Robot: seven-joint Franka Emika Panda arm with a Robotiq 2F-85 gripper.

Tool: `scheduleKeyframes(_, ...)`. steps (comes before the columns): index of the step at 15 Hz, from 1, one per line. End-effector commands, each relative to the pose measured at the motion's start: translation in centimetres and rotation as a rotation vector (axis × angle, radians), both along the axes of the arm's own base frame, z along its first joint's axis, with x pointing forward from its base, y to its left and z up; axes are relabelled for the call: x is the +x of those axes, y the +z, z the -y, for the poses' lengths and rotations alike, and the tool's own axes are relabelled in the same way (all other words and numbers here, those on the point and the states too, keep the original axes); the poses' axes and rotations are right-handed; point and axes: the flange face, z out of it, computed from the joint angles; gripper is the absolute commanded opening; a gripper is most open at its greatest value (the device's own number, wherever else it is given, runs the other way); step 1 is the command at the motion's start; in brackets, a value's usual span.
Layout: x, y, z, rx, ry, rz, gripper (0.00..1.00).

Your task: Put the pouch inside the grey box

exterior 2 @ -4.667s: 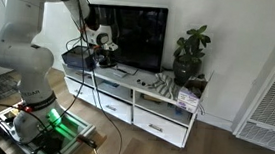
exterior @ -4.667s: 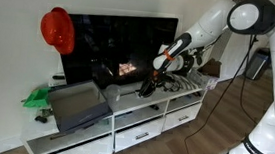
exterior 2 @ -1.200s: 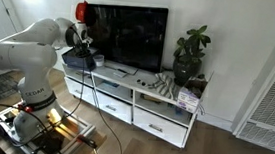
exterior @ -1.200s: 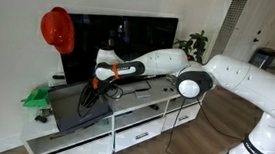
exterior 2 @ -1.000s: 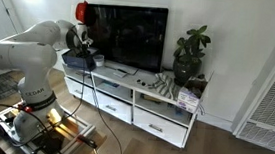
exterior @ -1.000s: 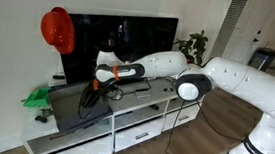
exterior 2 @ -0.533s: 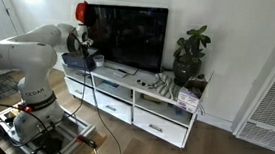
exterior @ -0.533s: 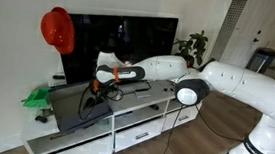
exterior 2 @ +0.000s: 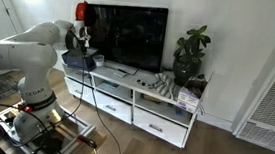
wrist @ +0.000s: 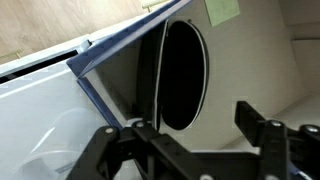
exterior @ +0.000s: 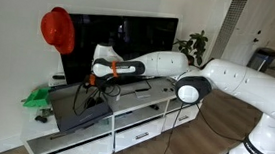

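Observation:
In the wrist view the pouch (wrist: 182,70) is a dark oval with a thin white edge. It lies flat on the pale floor inside the blue-grey wall of the grey box (wrist: 110,75). My gripper (wrist: 182,128) hovers just above it, open, with nothing between the two black fingers (wrist: 260,125). In an exterior view the gripper (exterior: 94,76) hangs over the open grey box (exterior: 74,117) at the left end of the TV stand. There the pouch is too dark and small to make out. In an exterior view the gripper (exterior 2: 81,50) is partly masked by the arm.
A red helmet (exterior: 56,30) hangs at the TV's (exterior: 121,40) upper left corner, close above the arm. A green item (exterior: 37,98) sits left of the box. The white drawer stand (exterior: 139,122) carries small items and a potted plant (exterior 2: 190,54) at its far end.
The jaws have opened and let go of the pouch, which hung from them before and now lies in the box. The gripper has lifted slightly.

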Motion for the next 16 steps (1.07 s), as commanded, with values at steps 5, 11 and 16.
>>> scheduleKeyframes(5, -3.9, 6.6, -2.0, -0.112, 0.209, -0.146, 1.00)
scheduleKeyframes(11, -7.4, 11.2, -2.3, -0.259, 0.479, -0.225, 1.00)
scheduleKeyframes(16, -8.8, 15.7, -1.8, -0.382, 0.657, -0.202, 1.00)
